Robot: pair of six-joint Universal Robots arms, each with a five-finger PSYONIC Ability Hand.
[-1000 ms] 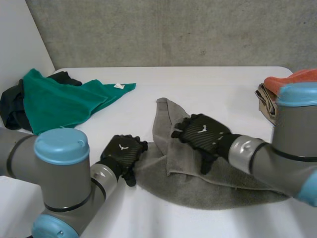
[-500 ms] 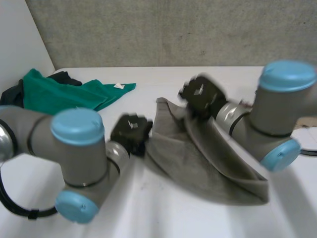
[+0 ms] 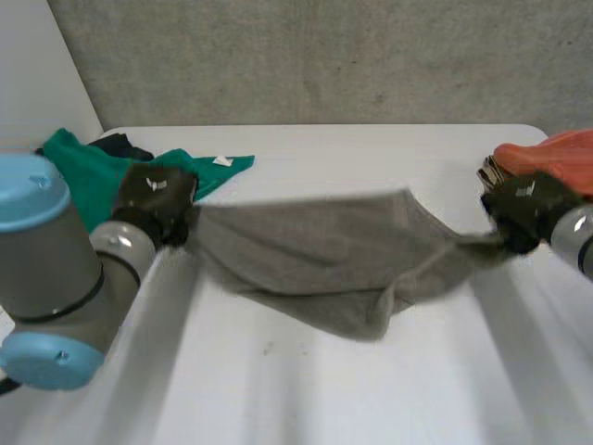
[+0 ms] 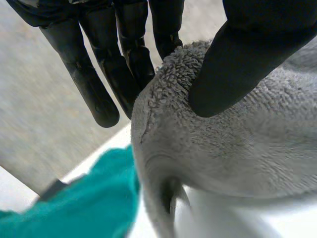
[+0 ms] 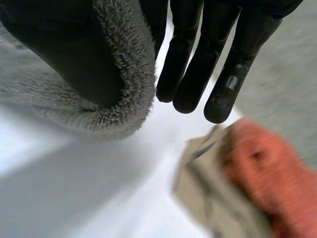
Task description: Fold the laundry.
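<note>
A grey terry towel hangs stretched over the white table, long axis running hand to hand: left hand pinches one end, right hand the other, middle sagging.

Both ends of the grey towel disappear inside my pinching left hand and right hand in the head view. My left arm blocks part of the green cloth at the tabletop's far left corner. The dark garment behind it barely peeks out. The folded stack at the right edge is half behind my right hand and cut off, so no idea how many pieces it has.
</note>
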